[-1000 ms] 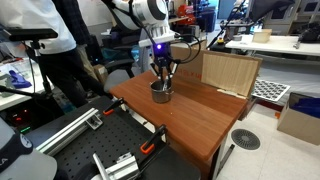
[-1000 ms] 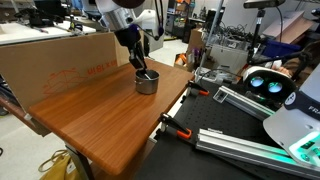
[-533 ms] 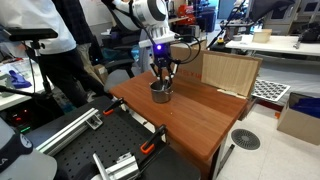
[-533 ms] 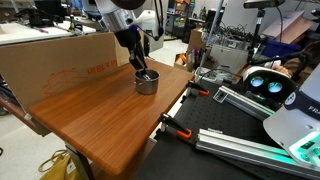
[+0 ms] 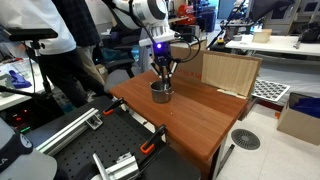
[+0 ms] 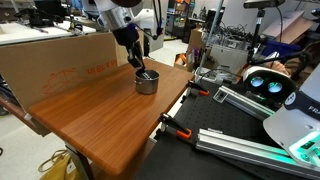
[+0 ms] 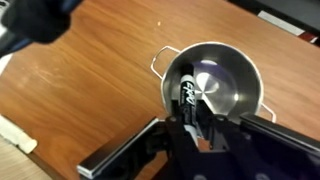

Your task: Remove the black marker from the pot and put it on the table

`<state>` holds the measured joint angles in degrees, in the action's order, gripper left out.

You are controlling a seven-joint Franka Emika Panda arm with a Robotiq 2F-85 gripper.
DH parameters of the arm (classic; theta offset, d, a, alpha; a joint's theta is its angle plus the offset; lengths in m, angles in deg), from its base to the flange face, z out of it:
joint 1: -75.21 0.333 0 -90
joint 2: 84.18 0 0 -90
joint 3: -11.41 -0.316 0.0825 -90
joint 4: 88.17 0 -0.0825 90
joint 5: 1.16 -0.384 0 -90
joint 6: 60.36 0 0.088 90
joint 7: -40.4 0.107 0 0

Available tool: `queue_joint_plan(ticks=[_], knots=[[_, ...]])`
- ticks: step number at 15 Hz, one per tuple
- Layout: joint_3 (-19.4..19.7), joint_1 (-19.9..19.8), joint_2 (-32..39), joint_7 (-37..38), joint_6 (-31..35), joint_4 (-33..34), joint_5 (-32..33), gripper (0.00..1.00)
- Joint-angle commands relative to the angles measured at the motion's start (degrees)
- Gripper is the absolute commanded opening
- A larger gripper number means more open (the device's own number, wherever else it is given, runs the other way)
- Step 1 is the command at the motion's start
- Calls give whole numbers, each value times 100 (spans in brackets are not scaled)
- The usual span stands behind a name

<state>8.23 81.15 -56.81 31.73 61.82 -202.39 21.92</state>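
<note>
Pot (image 6: 147, 84): by a table (image 6: 100, 125) corner, open wood elsewhere. Black marker (image 7: 189, 96): leaning steeply, top between fingers (image 7: 180, 125); grip unclear.

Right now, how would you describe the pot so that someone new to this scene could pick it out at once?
Start at the large reddish-brown wooden table with the upright tan cardboard sheet at one edge. On it, directly under the robot's gripper, sits the pot. It is small, round, shiny grey metal with fairly tall sides, the only vessel on the tabletop.
</note>
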Motion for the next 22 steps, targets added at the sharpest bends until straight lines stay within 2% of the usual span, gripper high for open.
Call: queue_joint_plan(ticks=[1, 9, 11, 13, 18, 22], knots=[[-17, -74, -112, -90, -19, 26, -135, 6], [-73, -321, -991, -526, 179, -245, -792, 5], [-35, -320, -1212, -480, 65, -293, -840, 5], [52, -281, -1437, -223, 118, -422, -627, 5], [277, -391, -1743, 0, -355, -401, -562, 5], [458, -610, -1578, -64, -672, -159, -652, 5]])
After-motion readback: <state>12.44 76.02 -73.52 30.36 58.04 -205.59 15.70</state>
